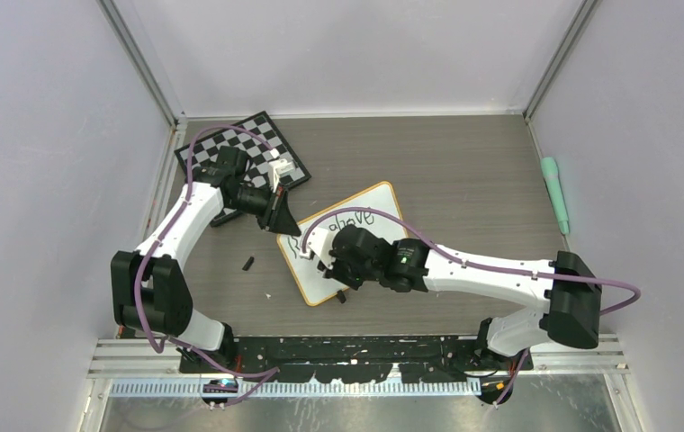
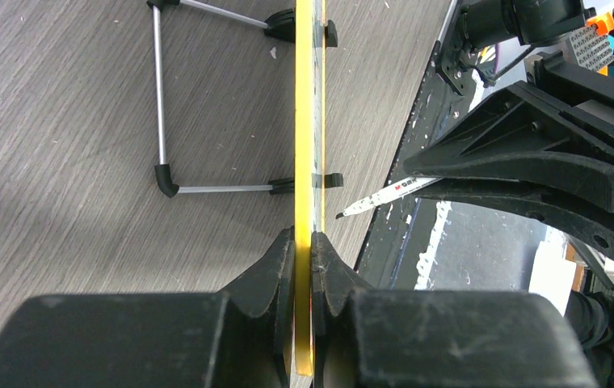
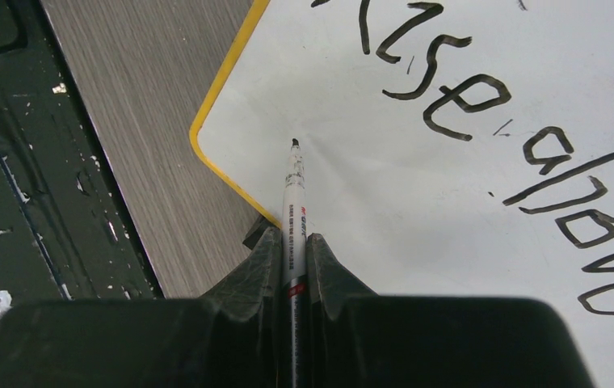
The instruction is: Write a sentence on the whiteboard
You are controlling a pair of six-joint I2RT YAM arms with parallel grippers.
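The whiteboard (image 1: 382, 200) stands tilted at mid-table on a wire stand (image 2: 161, 97). Its yellow rim (image 2: 305, 121) runs edge-on through the left wrist view. My left gripper (image 2: 304, 242) is shut on that rim at the board's left edge (image 1: 289, 225). My right gripper (image 3: 292, 238) is shut on a white marker (image 3: 294, 202) in front of the board's lower left (image 1: 328, 265). The marker's black tip (image 3: 294, 144) sits at the blank white surface (image 3: 417, 210) near the lower corner. The sentence (image 3: 481, 105) reads "Rise above" in black handwriting.
A black-and-white chessboard (image 1: 248, 153) lies at the back left under the left arm. A thick teal stick (image 1: 554, 193) lies at the right wall. A small black piece (image 1: 247, 264) lies on the table. The black base plate (image 1: 365, 346) lines the near edge.
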